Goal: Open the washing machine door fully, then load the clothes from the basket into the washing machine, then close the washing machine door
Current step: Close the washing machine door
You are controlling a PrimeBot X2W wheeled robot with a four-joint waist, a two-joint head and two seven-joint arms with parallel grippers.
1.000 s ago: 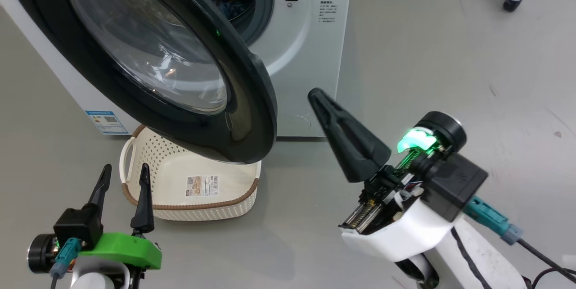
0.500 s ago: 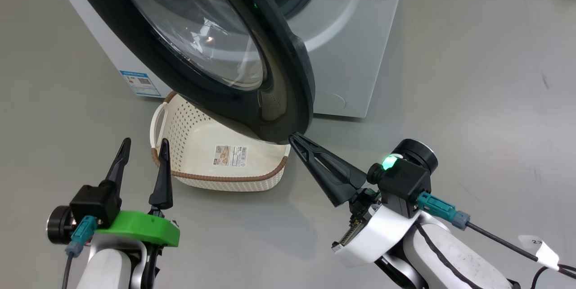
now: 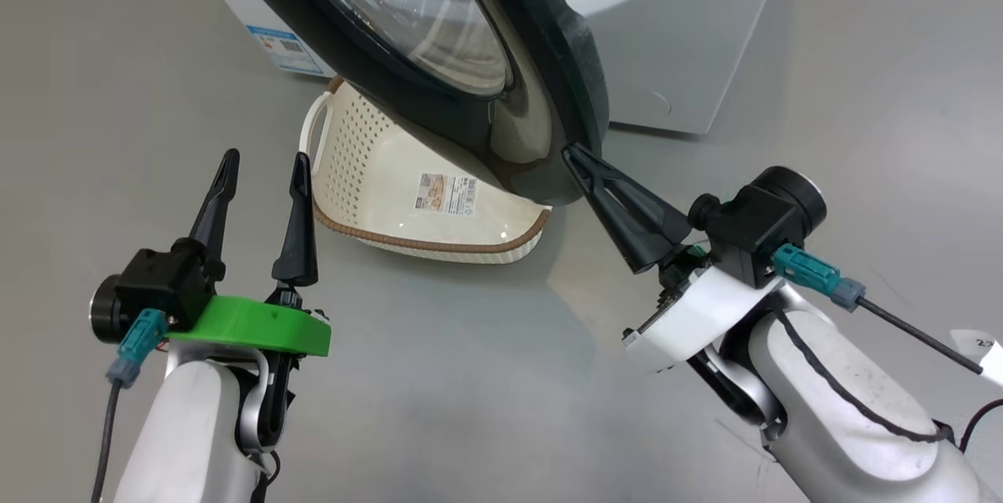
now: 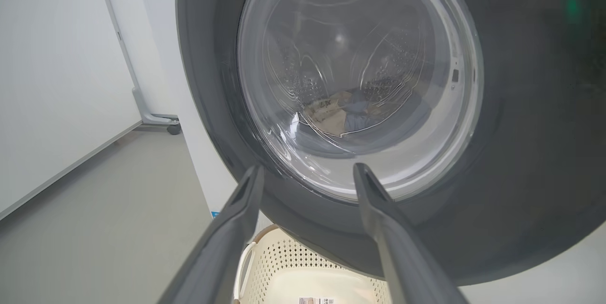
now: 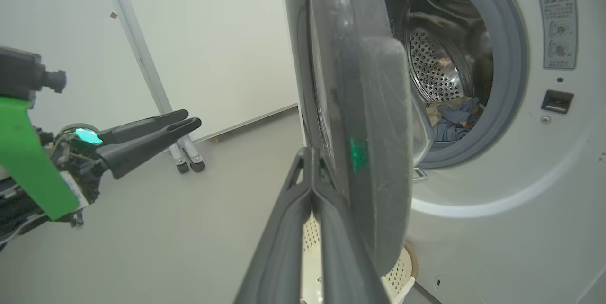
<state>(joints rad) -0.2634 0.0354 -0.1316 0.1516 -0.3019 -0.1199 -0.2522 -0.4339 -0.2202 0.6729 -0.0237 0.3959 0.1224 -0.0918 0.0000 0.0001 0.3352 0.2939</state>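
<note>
My right hand [image 3: 570, 152] is shut tight, its two fingers pressed flat together with nothing between them. Its tip sits right at the low edge of the door [image 3: 439, 25] and looks to touch the black ring there. In the right wrist view my fingers run up beside that edge, on the outer side of the door. The door stands partly open, swung out from the washing machine [image 3: 689, 33], and it hangs over the basket [image 3: 345, 150]. The basket sits on the floor [image 3: 470, 378] just in front of the machine, between my two hands, and the sticker [image 3: 448, 193] on its bottom shows. My left hand [image 3: 265, 158] is wide open and holds nothing. It is near the left side of the basket, apart from it, and it points up at the door's round glass. The clothes [image 5: 454, 117] lie low inside the drum [image 5: 435, 67], blue and cream, well apart from both hands.
</note>
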